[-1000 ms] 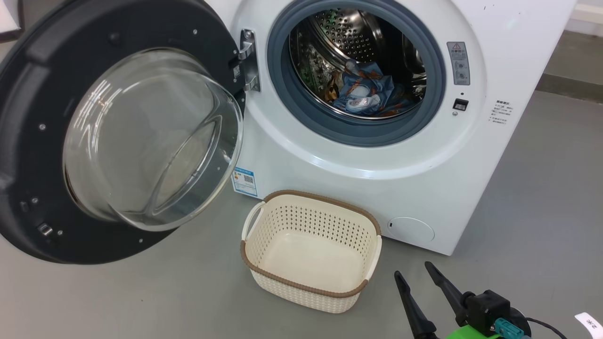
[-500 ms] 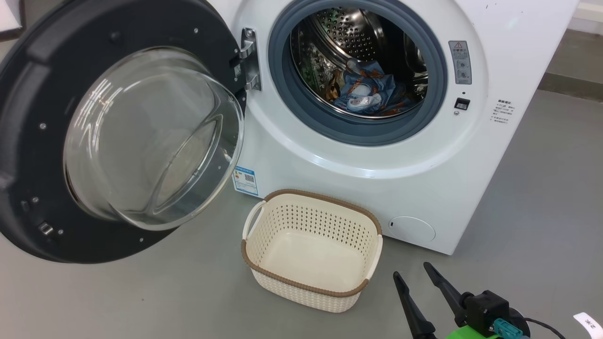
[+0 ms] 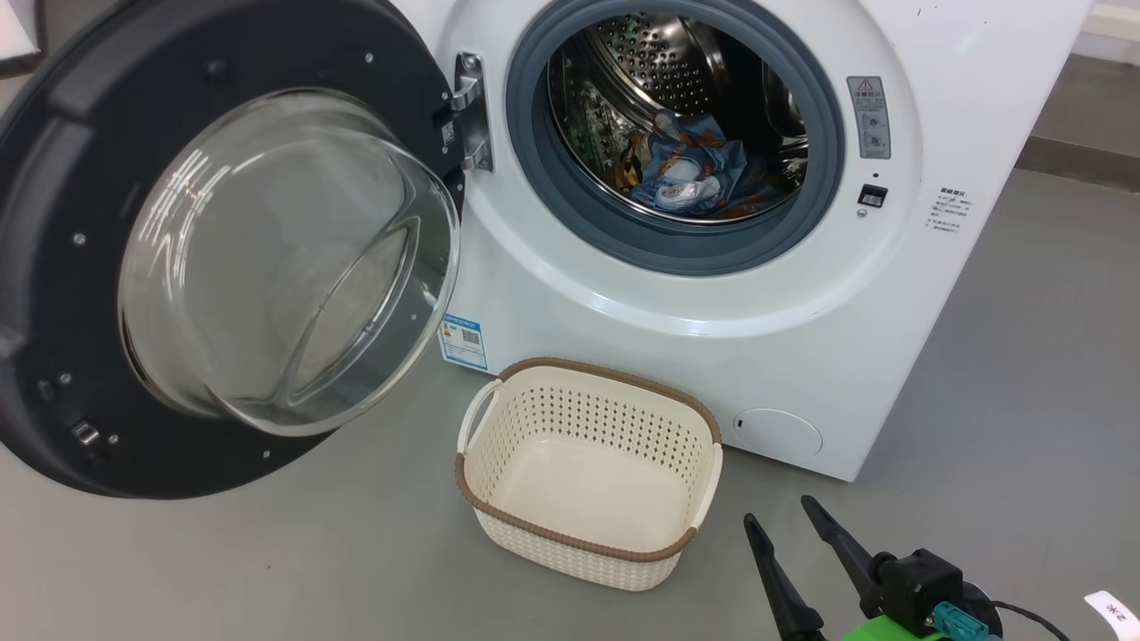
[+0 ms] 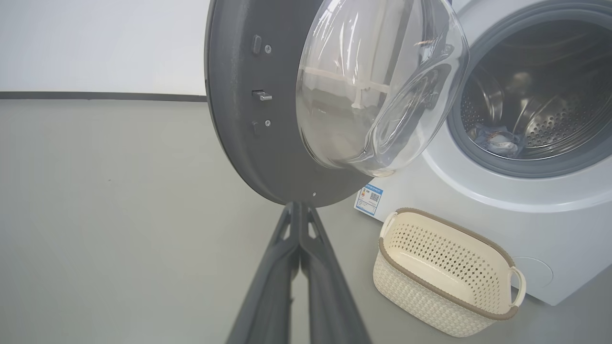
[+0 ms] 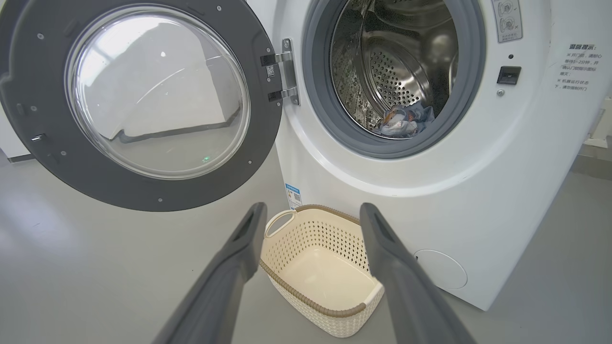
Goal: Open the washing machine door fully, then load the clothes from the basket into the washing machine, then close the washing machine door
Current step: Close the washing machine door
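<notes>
Several soft clothes point(image 3: 690, 169), light blue with orange-brown prints, are lying bunched at the bottom of the steel drum point(image 3: 659, 62) of a white washing machine point(image 3: 802, 356), whose round door point(image 3: 53, 223) is standing wide open to the left on its hinge. The drum is gleaming with rows of punched holes inside a smooth grey rubber gasket point(image 3: 527, 133). The door is pairing a broad glossy black rim with a bulging clear glass bowl. On the grey floor point(image 3: 267, 561) just in front of the machine, a cream perforated plastic basket point(image 3: 570, 418) with a brown woven-look rim and loop handles is sitting upright, showing its bare bottom. The right gripper point(image 3: 779, 512) is hovering low, just right of the basket and well below the clothes, its two dark fingers spread apart and grasping nothing. In the left wrist view the left gripper point(image 4: 299, 208) is pointing at the door's lower edge, fingers pressed together on nothing; whether it is touching the rim cannot be told.
</notes>
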Available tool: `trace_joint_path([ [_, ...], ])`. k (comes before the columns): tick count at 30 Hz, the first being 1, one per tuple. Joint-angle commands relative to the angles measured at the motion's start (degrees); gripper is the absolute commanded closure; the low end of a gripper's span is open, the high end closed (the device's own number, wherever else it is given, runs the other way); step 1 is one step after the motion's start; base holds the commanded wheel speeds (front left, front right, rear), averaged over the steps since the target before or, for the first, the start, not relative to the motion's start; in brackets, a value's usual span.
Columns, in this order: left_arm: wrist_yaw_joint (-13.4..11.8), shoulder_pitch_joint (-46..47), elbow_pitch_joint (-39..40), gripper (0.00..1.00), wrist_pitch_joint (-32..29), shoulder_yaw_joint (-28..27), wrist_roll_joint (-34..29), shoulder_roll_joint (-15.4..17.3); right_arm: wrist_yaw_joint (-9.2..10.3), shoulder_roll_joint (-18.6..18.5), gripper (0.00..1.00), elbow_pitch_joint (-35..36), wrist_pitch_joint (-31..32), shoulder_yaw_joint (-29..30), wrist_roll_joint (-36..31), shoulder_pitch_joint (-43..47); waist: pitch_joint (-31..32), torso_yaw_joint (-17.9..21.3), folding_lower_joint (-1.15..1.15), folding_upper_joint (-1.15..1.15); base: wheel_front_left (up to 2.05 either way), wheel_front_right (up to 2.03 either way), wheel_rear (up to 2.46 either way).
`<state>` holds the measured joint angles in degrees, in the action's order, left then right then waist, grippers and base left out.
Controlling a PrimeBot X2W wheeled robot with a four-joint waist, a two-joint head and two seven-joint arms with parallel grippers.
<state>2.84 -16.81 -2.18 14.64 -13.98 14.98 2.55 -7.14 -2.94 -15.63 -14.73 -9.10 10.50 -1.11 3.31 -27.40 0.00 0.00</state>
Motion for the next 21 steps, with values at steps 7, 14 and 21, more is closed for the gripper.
trace_joint_path([
  [7, 2.37, 3.98, 3.94, 1.0, 0.36, -5.76, 0.29, 0.32, -0.35, 0.06, 0.0, 1.31, -0.27, -1.12, 0.36, -1.0, 0.07, 0.17, 0.0, 0.0, 0.0, 0.0, 0.0],
  [14, 4.19, 9.89, 5.62, 1.0, 0.36, -12.8, 3.81, 0.86, -0.35, 0.06, 0.0, 1.48, -0.27, -1.04, 0.95, -0.57, 0.42, 0.5, 0.0, 0.0, 0.0, 0.0, 0.0],
  [21, 4.61, 17.91, 2.52, 1.0, 0.36, -17.07, 14.43, 6.87, -0.35, 0.06, 0.0, 1.69, -0.27, -1.08, 0.93, -0.55, -0.04, 1.44, 0.0, 0.0, 0.0, 0.0, 0.0],
])
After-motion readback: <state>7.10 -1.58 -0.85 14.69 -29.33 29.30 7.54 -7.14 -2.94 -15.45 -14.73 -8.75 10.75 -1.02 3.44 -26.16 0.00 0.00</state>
